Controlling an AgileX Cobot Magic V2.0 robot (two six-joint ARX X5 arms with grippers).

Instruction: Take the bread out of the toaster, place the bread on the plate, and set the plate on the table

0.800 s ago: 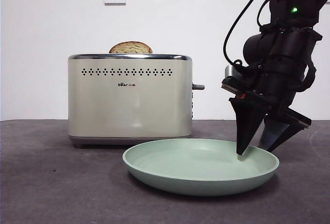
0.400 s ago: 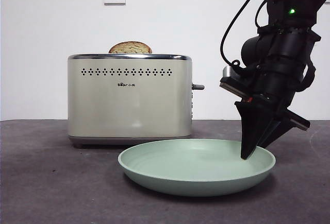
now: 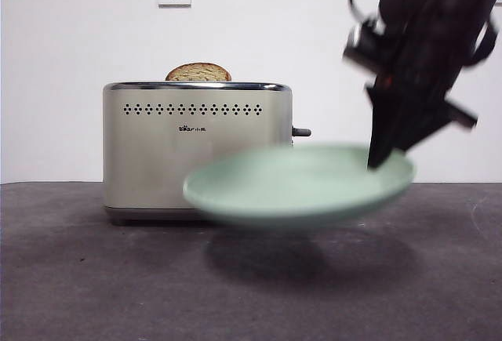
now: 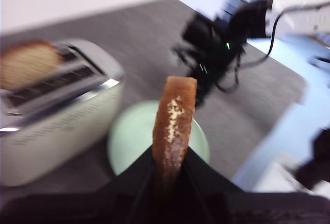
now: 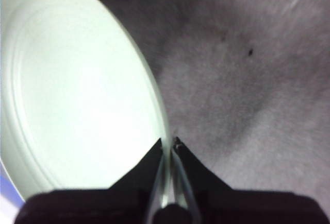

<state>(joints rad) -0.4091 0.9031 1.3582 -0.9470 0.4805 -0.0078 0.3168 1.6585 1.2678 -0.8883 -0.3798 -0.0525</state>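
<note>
While pinching the plate (image 3: 298, 184) rim, right hand (image 3: 382, 157) tilted, airborne.

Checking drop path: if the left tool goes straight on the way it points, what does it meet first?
Probably the plate, held up by the right tool; the left tool with the bread points at it. Depth unclear.

Black arm (image 3: 423, 51) — looping black cable, red mark, tapering black jaws — blurred
</note>
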